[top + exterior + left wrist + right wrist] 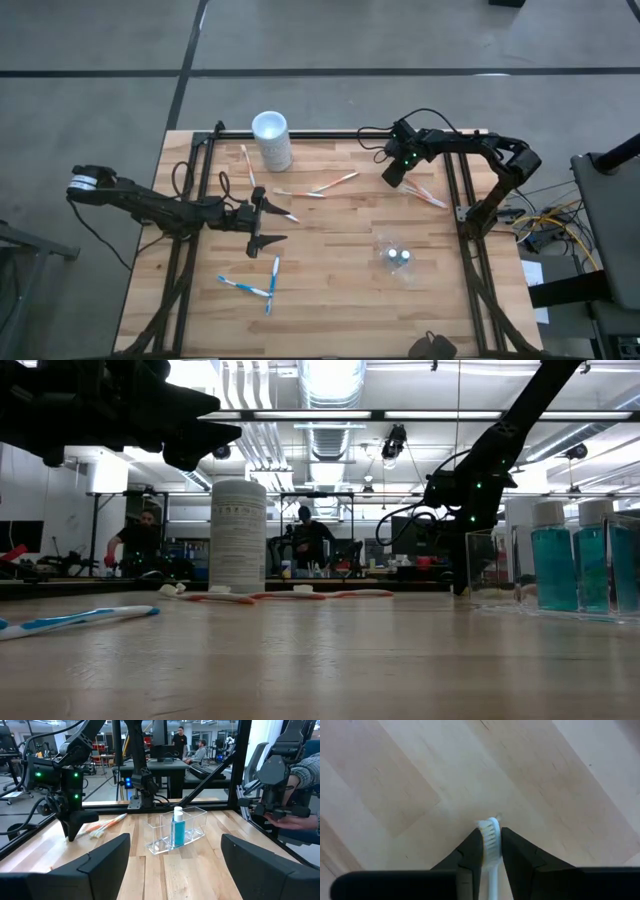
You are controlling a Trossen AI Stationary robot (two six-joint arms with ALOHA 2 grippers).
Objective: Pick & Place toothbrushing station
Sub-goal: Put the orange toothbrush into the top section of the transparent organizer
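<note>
My right gripper points down at the table's far right and is shut on the head of an orange-and-white toothbrush. Several more orange-and-white toothbrushes lie flat mid-table at the far side. Two blue-and-white toothbrushes lie flat near the front left. The small clear container stands on the table at the right, with small capped blue bottles inside. My left gripper hovers open and level above the table's left middle, touching nothing. My right gripper pinches the toothbrush's white bristled head between its two fingertips, one on each side. The fingers come from above, pointing steeply down. The neck runs back between them. In the high view the handle lies toward the table's right edge.
A tall opaque white cup stands at the far edge, left of centre. A dark frame rail runs along the table's far side. People sit in the room beyond the table. A person's hand shows at the right in the left wrist view.
</note>
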